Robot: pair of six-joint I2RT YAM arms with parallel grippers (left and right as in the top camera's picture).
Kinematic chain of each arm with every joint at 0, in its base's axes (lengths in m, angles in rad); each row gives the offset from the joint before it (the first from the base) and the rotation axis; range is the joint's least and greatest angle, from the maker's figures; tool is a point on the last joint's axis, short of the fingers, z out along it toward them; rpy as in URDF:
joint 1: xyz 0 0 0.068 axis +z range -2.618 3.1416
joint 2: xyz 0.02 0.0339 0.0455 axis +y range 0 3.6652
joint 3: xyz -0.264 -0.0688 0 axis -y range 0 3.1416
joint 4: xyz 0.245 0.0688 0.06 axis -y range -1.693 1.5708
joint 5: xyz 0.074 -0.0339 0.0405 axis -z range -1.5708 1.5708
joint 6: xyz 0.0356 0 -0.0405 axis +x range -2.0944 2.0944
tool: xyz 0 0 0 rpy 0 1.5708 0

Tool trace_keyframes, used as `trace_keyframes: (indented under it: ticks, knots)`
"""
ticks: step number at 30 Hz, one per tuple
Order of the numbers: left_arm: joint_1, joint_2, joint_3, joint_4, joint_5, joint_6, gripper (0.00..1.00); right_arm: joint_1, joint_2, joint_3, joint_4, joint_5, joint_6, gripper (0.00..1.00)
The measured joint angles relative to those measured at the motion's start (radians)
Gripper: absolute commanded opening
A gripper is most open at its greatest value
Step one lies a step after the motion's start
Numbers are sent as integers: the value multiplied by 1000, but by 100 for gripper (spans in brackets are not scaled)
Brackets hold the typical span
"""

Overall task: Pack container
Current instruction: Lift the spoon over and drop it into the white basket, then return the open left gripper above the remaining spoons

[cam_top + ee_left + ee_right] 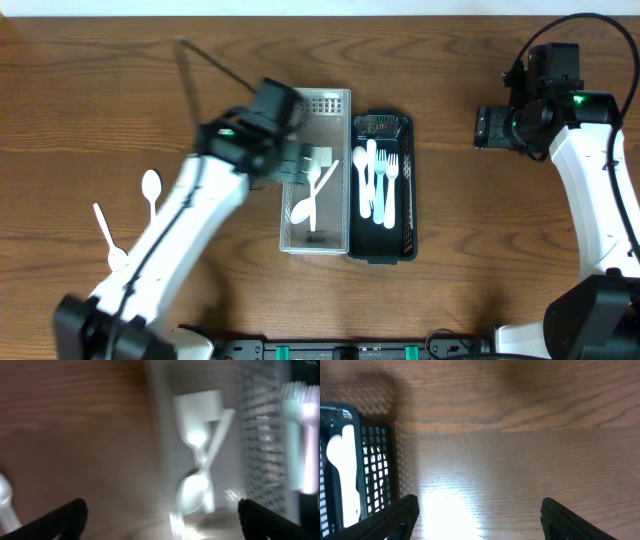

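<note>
The left claw (160, 512) is seen released, its two dark fingertips (67, 519) spread wide with nothing gripped between them. It is held over the left rim of the grey mesh container (326, 103). Inside that container a white plastic spoon (304, 209) is laid, its bowl towards the near end and its handle slanted up to the right. In the left wrist view the spoon is blurred, and a pale squarish shape beyond it cannot be named.

Against the right wall of the grey mesh container a black mesh container (407, 205) is set. White forks (382, 188) and a second white spoon (360, 162) are laid lengthwise in it.

Well to the left of the grey mesh container, two more pieces are left loose on the wooden bench (470, 260): a nearer loose spoon (151, 186) and a farther loose spoon (106, 236), the latter lower in the overhead view.

Far to the right of the grey mesh container, past the black one, the right claw (480, 520) is likewise seen released. Its fingers are apart above bare wood and nothing is grasped
</note>
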Motion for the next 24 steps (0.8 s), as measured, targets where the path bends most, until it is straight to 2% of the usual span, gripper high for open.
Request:
trace_keyframes:
  ticks: [5, 9, 11, 15, 24]
  knots:
    - [267, -55, 3, -81, -23, 42, 98, 0, 0, -4, -6, 0, 0, 82]
    - [502, -42, 3, -81, -13, 63, 98, 0, 0, -13, -7, 0, -1, 82]
    - [573, -23, 3, -75, -8, 72, 98, 0, 0, -13, -7, 0, -3, 82]
    - [684, 69, 2, -49, -2, 104, 98, 0, 0, -13, -7, 0, -3, 82]
    - [771, 308, -1, -18, 18, 143, 98, 0, 0, -13, -14, 0, -4, 82]
